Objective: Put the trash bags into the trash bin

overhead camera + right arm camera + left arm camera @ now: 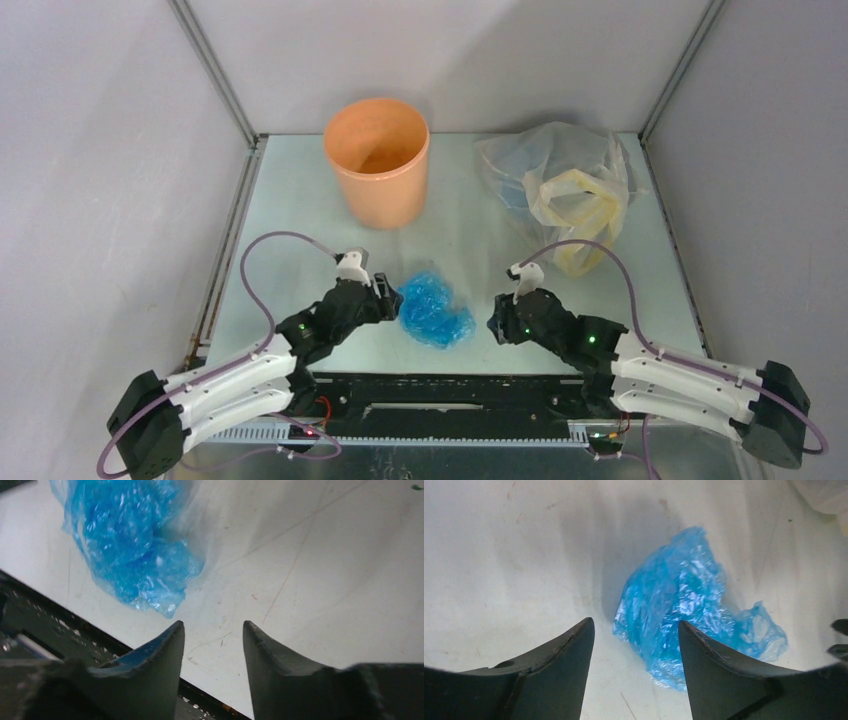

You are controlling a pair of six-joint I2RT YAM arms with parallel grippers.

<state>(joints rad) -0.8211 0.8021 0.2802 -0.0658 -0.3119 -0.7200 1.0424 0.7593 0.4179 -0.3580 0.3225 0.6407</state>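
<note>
Trash bags (435, 311) crumpled on the desk (300, 220) near its front edge, well apart from the upright trash bin (377, 160). Left end effector (393, 296) spread at their left edge; right end effector (495, 322) spread, near their right.

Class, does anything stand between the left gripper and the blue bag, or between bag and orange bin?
Nothing visible. The left gripper faces the trash bag directly, and only bare table separates that bag from the trash bin.

The left arm (240, 378) and right arm (668, 365) are ribbed white with black joints, bases and green lights. A mauve cable (280, 234) loops over each; the left hand (393, 297) and right hand (494, 322) are black.
</note>
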